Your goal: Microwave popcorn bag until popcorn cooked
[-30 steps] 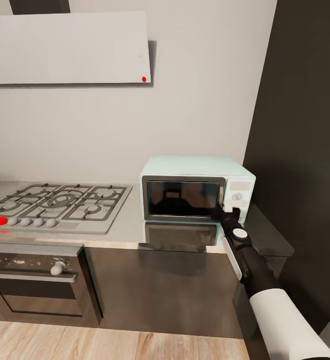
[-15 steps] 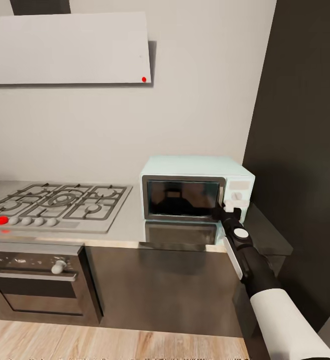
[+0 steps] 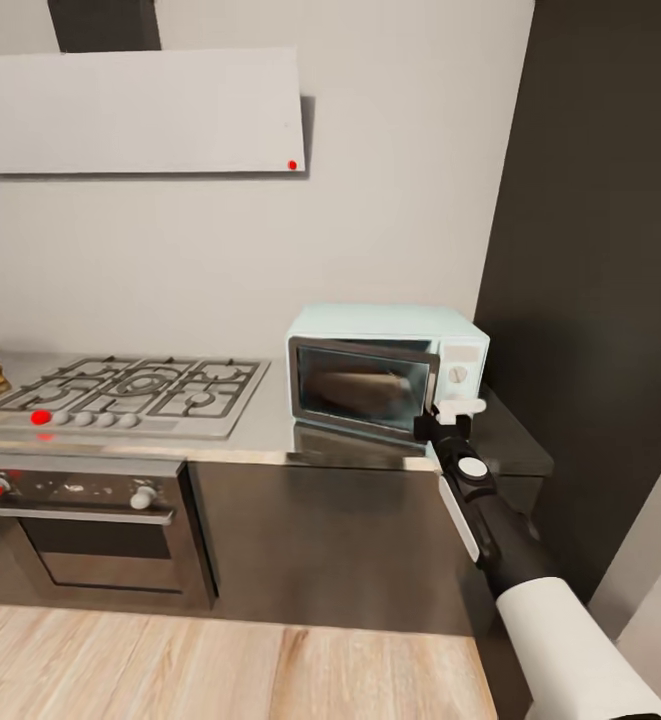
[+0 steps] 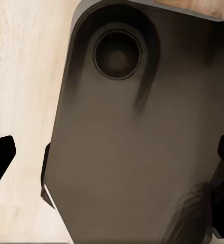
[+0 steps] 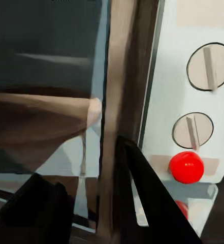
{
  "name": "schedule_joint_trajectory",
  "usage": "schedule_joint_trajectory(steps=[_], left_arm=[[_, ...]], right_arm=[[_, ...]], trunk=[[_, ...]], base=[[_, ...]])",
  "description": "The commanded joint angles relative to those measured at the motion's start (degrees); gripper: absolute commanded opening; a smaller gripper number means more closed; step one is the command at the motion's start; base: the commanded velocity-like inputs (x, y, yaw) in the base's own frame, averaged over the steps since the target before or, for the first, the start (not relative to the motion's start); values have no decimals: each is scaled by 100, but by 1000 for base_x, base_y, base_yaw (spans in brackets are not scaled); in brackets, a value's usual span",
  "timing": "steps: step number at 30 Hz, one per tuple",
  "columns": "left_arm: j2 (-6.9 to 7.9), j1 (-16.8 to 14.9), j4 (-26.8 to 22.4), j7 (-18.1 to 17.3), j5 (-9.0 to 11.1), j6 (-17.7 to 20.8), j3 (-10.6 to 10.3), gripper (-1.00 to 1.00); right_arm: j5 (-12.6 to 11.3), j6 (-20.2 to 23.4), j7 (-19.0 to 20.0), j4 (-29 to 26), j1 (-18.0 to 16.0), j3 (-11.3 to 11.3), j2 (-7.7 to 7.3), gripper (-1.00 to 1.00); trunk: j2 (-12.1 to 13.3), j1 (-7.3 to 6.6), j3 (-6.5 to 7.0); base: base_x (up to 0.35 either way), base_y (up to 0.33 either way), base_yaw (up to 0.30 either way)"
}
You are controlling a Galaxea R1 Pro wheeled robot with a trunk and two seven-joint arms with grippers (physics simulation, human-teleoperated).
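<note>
Right pincer (image 3: 450, 418), fingers closed on the door's (image 5: 114, 122) edge, has swung the microwave (image 3: 388, 372) just ajar since a second ago, opening access; bag unseen.

The microwave (image 3: 388, 372) is sitting on the tabletop (image 3: 270, 435), its door (image 3: 365, 388) standing slightly ajar. The right gripper (image 3: 440, 420) is pressing at the door's right edge; whether its jaws are gripping it cannot be determined. A gas hob (image 3: 135, 393) is lying close by on the left, above an oven (image 3: 90, 530).
</note>
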Motion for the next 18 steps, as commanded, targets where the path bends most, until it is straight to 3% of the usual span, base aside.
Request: schedule_joint_trajectory(steps=[1, 11, 12, 16, 18], left_arm=[[0, 4, -9, 1, 26, -3, 4, 100], [0, 4, -9, 1, 25, -3, 2, 100], [-6, 2, -15, 1, 26, -9, 5, 100], [-2, 2, -18, 1, 26, -11, 8, 100], [-1, 2, -17, 1, 26, -11, 9, 100]], right_arm=[[45, 40, -17, -11, -5, -233, -3, -100], [52, 40, -17, -9, -5, -230, -4, -100], [32, 70, -62, 21, -5, 384, 14, -100], [41, 70, -82, 25, -5, 444, 33, -100], [190, 75, -133, 29, -5, 465, 92, -100]], trunk=[[-4, -3, -5], [-4, -3, -5], [-4, -3, -5], [-4, -3, -5], [-4, -3, -5]], base=[[-232, 0, 0], [-180, 0, 0], [0, 0, 0], [0, 0, 0], [0, 0, 0]])
